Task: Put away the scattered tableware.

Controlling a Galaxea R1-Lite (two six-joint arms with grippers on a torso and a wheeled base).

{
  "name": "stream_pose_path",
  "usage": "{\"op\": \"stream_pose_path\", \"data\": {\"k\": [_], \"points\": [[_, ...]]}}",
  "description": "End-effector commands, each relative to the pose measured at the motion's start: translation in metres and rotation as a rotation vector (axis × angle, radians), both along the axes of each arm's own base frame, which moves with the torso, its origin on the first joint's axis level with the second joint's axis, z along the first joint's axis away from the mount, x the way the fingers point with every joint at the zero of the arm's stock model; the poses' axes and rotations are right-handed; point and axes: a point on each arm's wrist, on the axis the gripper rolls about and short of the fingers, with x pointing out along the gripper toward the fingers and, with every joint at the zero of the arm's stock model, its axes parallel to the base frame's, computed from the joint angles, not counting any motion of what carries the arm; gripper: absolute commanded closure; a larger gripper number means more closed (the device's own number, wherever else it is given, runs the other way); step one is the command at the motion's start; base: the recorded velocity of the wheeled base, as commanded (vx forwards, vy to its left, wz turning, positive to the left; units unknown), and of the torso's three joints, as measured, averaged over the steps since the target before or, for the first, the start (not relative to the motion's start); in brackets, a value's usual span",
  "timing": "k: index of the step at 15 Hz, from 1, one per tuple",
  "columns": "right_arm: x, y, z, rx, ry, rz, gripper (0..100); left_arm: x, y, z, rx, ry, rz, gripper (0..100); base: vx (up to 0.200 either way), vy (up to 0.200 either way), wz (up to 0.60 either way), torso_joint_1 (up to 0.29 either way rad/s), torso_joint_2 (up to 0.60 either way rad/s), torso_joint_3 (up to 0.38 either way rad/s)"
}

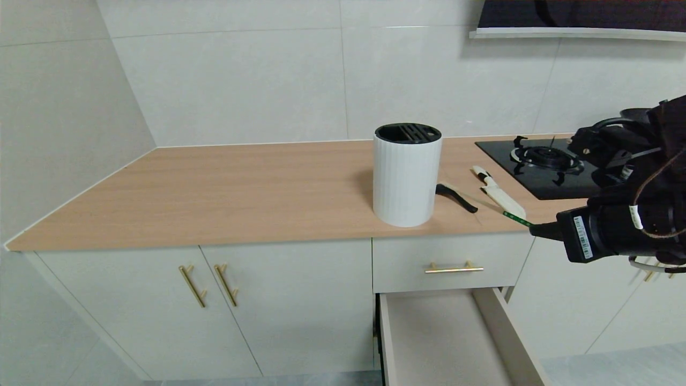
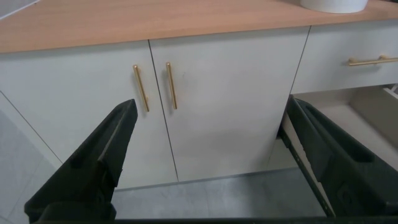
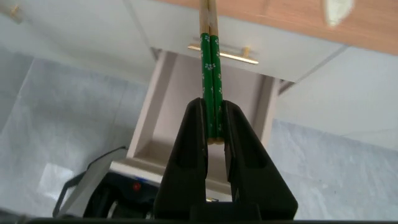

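1. A pair of chopsticks (image 3: 210, 68) with green-patterned ends is pinched between the pressed-together fingers of the right gripper (image 3: 211, 115), the wooden tips pointing away from it.
2. In the head view, the right gripper (image 1: 537, 229) is seen at the front right edge of the desk (image 1: 241, 187), with the green part of the chopsticks (image 1: 517, 218) over that edge, above the open drawer (image 1: 445, 338).
3. The left gripper (image 2: 211, 162) is held with its fingers (image 2: 93, 168) spread wide and nothing between them, low in front of the white cabinet doors (image 2: 205, 99).
4. A white ribbed utensil holder (image 1: 407, 179) with a black slotted top stands upright on the desk.
5. A black-handled utensil (image 1: 455, 195) lies just beside the holder, towards the robot's right.
6. A knife (image 1: 498, 195) with a cream-coloured sheath or blade lies between that utensil and the gas hob (image 1: 541, 161); which of the two it is cannot be told.
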Motion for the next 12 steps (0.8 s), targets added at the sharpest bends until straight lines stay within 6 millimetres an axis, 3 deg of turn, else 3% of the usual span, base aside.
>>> {"op": "stream_pose_path", "data": {"k": [1,5,12], "points": [[-0.005,0.003,0.000,0.001,-0.003,0.024,100,0.000,0.000,0.000,0.000,0.002,0.000,0,0.000,0.000,0.00,0.000,0.00,0.000],[-0.014,0.008,-0.001,-0.005,-0.009,0.067,100,0.000,0.000,0.000,0.000,0.000,0.000,0,0.000,0.000,0.00,-0.026,0.06,0.032],[-0.031,0.023,-0.008,-0.022,0.007,0.173,100,0.000,0.000,0.000,0.000,0.000,0.000,0,0.000,0.000,0.00,-0.189,0.46,0.262]]}}
